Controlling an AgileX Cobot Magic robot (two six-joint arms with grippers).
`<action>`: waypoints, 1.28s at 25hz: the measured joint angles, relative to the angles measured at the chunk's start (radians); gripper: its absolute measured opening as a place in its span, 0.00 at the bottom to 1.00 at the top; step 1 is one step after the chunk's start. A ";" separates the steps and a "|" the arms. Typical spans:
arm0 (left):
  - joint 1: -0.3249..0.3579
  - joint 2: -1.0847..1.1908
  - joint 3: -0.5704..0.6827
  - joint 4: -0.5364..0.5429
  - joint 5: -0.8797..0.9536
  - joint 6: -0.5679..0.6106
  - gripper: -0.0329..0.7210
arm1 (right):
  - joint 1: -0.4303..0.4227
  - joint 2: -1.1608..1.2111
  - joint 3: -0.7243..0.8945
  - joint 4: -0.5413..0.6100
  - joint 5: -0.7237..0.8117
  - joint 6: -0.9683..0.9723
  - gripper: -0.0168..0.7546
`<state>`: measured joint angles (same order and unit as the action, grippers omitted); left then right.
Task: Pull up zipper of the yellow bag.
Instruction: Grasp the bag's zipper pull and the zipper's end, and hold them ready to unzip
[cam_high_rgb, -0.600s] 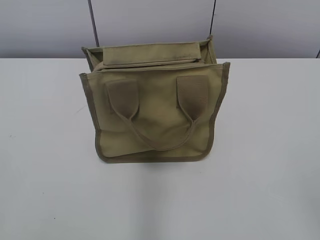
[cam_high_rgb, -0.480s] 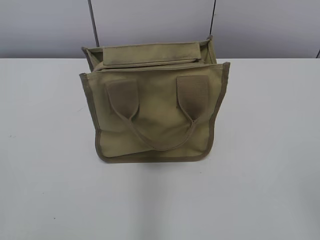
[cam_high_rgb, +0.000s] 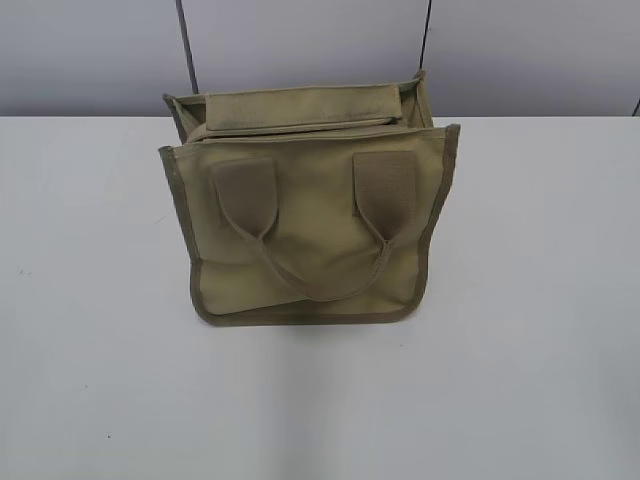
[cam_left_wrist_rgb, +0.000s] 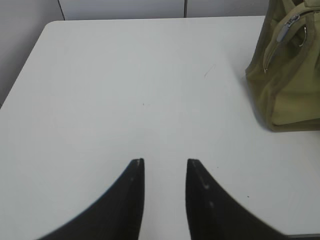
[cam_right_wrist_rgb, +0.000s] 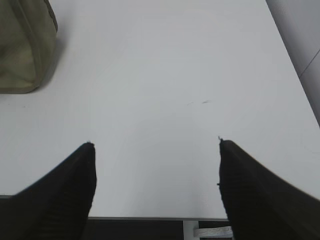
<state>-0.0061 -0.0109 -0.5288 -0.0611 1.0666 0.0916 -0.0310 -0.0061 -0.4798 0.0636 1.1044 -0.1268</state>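
The bag stands upright mid-table, handles draped down its near face, its silver zipper tab at the top left end. The left gripper hangs narrowly parted over bare tabletop, the right gripper spread wide, both well clear.

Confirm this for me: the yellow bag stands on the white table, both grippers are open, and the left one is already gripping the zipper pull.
Not quite. The left gripper grips nothing: the left wrist view shows its open fingers over bare table, apart from the zipper pull. The yellow bag does stand on the table, and the right gripper is open too.
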 joint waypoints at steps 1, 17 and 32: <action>0.000 0.000 0.000 0.000 0.000 0.000 0.35 | 0.000 0.000 0.000 0.000 0.000 0.000 0.75; 0.000 0.000 -0.019 -0.027 -0.050 0.000 0.37 | 0.000 0.000 0.000 0.000 0.000 0.000 0.75; 0.000 0.502 -0.015 -0.108 -0.756 0.000 0.50 | 0.000 0.000 0.000 0.000 0.000 0.000 0.75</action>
<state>-0.0061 0.4912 -0.5434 -0.1695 0.3106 0.0916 -0.0310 -0.0061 -0.4798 0.0636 1.1044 -0.1268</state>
